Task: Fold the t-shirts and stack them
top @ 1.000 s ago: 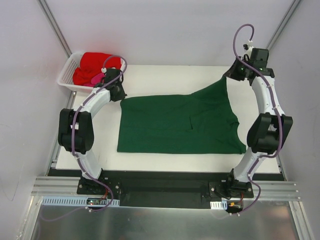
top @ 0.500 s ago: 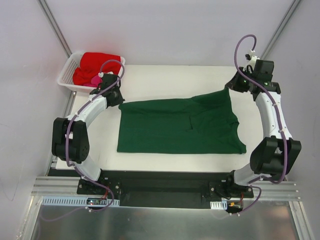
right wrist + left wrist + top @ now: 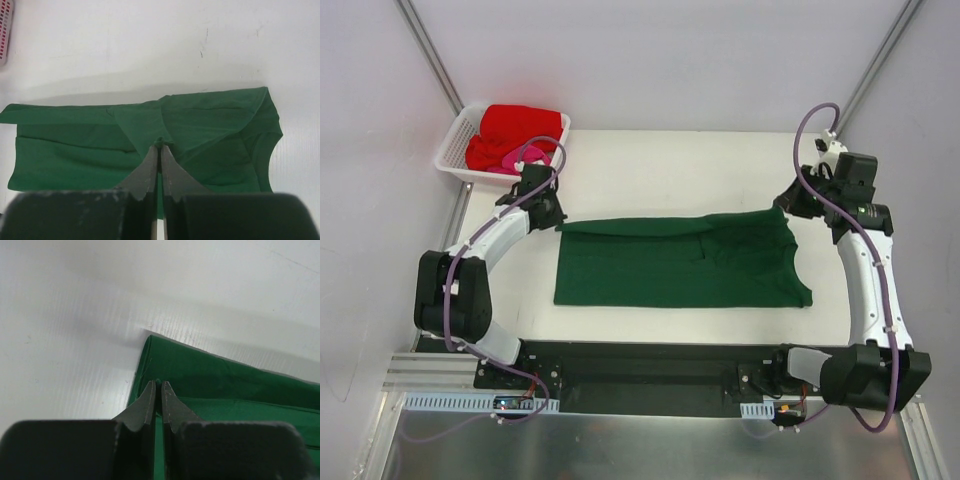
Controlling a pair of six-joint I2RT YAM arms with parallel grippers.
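Observation:
The dark green t-shirt (image 3: 680,265) lies across the middle of the white table, its far edge folded toward the front. My left gripper (image 3: 557,217) is shut on the shirt's far left corner (image 3: 156,371). My right gripper (image 3: 787,207) is shut on the shirt's far right corner (image 3: 165,132) and holds it well above the table. The red t-shirt (image 3: 515,130) lies bunched in the white basket (image 3: 451,150) at the far left. A bit of the pink t-shirt (image 3: 517,157) shows at the red one's near edge, behind the left wrist.
The basket stands off the table's far left corner, close behind my left arm. Grey walls and slanted frame bars close in the back and sides. The black base rail (image 3: 640,365) runs along the near edge.
Both grippers have drawn the green shirt's far edge toward the front, so the raised right corner has come nearer and the shirt looks narrower front to back. The right arm has folded more.

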